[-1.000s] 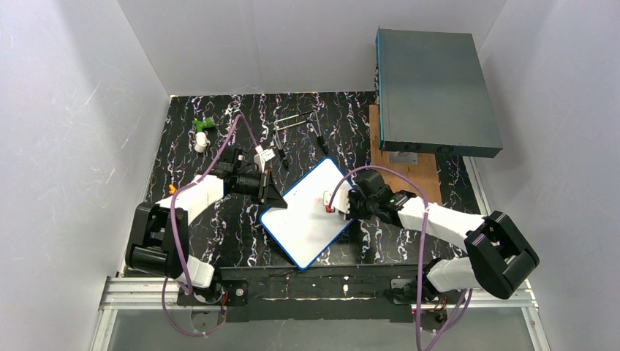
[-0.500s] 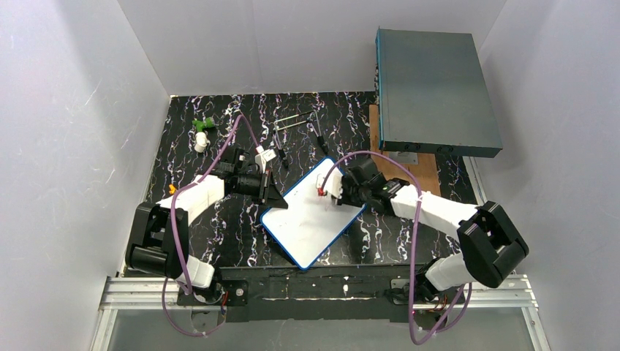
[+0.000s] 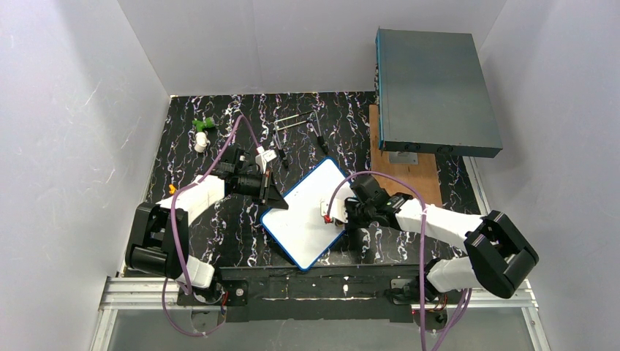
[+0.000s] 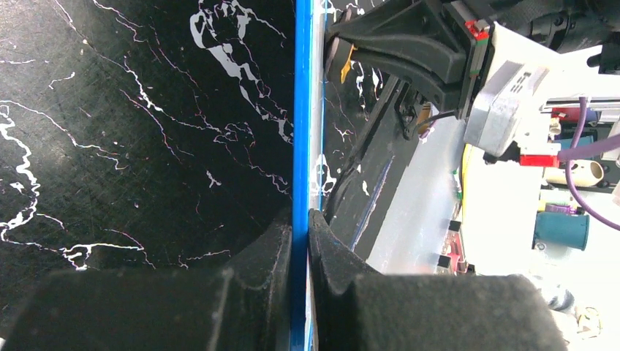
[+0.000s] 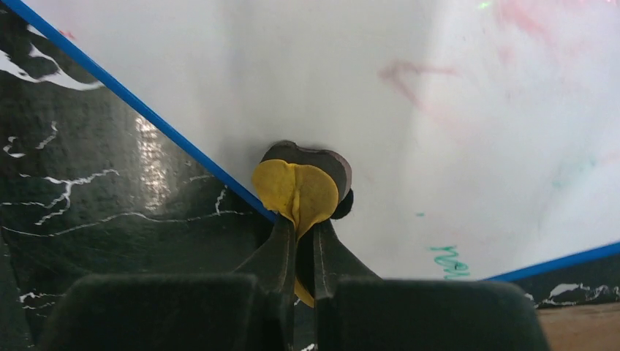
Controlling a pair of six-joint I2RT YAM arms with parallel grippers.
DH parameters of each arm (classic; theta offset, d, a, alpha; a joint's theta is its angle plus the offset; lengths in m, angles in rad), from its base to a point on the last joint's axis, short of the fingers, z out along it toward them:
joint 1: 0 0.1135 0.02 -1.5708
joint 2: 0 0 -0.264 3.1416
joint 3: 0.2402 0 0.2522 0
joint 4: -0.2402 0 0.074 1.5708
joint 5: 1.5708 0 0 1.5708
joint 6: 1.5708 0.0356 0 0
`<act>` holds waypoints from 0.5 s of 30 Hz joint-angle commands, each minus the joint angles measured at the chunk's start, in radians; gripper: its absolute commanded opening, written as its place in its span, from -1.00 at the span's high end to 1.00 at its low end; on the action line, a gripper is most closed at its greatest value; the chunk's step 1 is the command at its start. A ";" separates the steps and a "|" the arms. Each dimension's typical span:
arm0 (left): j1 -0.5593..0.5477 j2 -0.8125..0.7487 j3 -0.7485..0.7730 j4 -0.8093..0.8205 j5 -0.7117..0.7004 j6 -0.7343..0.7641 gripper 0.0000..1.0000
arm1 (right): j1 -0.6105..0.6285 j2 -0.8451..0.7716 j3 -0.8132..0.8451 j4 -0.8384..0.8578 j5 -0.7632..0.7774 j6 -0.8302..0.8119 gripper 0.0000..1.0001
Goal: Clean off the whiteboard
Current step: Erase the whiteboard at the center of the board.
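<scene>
The whiteboard (image 3: 303, 219) has a blue frame and lies at an angle on the black marbled table. My left gripper (image 3: 273, 198) is shut on its left edge; the left wrist view shows the blue frame (image 4: 301, 131) pinched between the fingers (image 4: 256, 256). My right gripper (image 3: 336, 216) is shut on a yellow eraser pad (image 5: 298, 189) with a dark felt face. The pad presses on the board near its right edge. Faint red smudges (image 5: 413, 77) and a bit of green writing (image 5: 447, 259) show on the white surface (image 5: 307, 66).
A large grey-teal box (image 3: 435, 88) stands at the back right, over a wooden board (image 3: 431, 179). A green and white object (image 3: 201, 133) and metal rods (image 3: 295, 121) with black grips (image 3: 322, 142) lie behind the whiteboard.
My right gripper swept the pad up the board toward the far corner, then back down toward its near right edge. The left gripper and the board have stayed put.
</scene>
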 commanded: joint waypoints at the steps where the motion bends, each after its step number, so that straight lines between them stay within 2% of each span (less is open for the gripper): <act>1: -0.015 -0.036 0.011 -0.031 -0.032 0.048 1.00 | 0.022 0.037 0.083 0.025 0.014 0.067 0.97; 7: -0.015 -0.033 0.010 -0.031 -0.035 0.048 1.00 | -0.058 0.055 0.104 0.117 0.248 0.126 0.97; 10: -0.014 -0.030 0.013 -0.032 -0.032 0.048 1.00 | -0.088 0.051 0.098 0.126 0.304 0.132 0.97; 15: -0.015 -0.033 0.012 -0.031 -0.032 0.048 1.00 | -0.102 0.080 0.091 0.093 0.303 0.109 0.97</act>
